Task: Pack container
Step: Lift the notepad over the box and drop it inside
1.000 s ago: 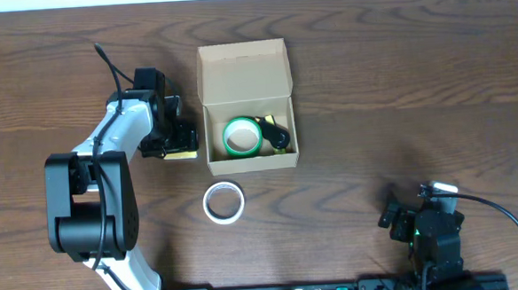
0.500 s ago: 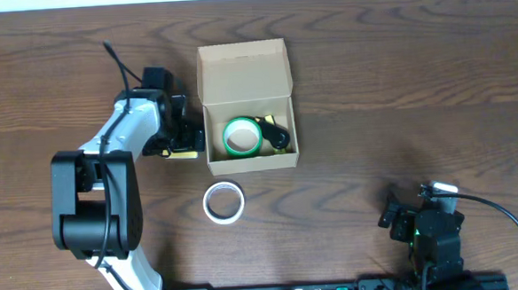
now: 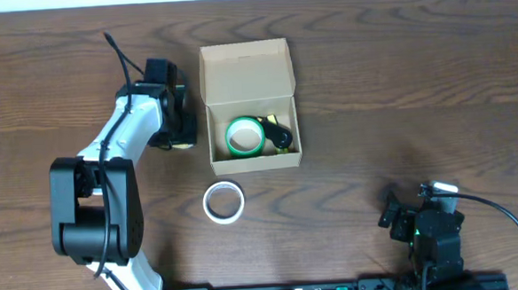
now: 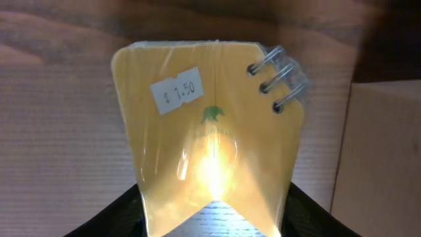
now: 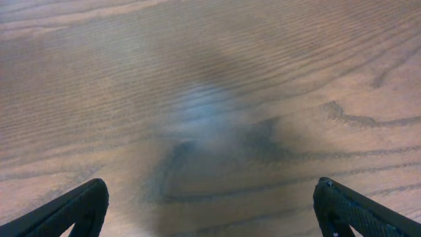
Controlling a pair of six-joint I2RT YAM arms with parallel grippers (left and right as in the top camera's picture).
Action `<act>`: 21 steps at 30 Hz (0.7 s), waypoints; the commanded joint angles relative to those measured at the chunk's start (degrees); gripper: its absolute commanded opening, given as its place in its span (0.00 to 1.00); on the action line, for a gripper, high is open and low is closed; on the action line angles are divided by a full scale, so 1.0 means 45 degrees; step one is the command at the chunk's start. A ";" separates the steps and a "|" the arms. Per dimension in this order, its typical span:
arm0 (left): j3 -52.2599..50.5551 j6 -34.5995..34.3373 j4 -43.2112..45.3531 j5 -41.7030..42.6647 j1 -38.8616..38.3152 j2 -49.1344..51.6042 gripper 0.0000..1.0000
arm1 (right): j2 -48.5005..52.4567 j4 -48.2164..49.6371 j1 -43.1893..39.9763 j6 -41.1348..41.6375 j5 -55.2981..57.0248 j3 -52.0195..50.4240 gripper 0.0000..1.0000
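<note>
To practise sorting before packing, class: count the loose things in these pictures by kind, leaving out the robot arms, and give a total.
Cardboard box: 1
Tape rolls: 2, a green roll and a white roll
Yellow notepad: 1
Small black item in the box: 1
Total: 5

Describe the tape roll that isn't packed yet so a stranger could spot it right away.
Find the open cardboard box on the table. On the bare wood outside its wall nearest the robot lies a tape roll. It is white, unlike the green roll inside the box.
</note>
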 commanded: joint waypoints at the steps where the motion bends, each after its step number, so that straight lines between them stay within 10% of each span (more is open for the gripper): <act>1: -0.0457 -0.0199 -0.0044 -0.0155 -0.0039 0.0821 0.49 | -0.0073 -0.0029 -0.0087 -0.0189 0.0126 -0.0102 0.99; 21: 0.0330 -0.0369 0.0165 -0.0879 0.0355 -0.3215 0.49 | -0.0073 -0.0024 -0.0087 -0.0189 0.0126 -0.0102 0.99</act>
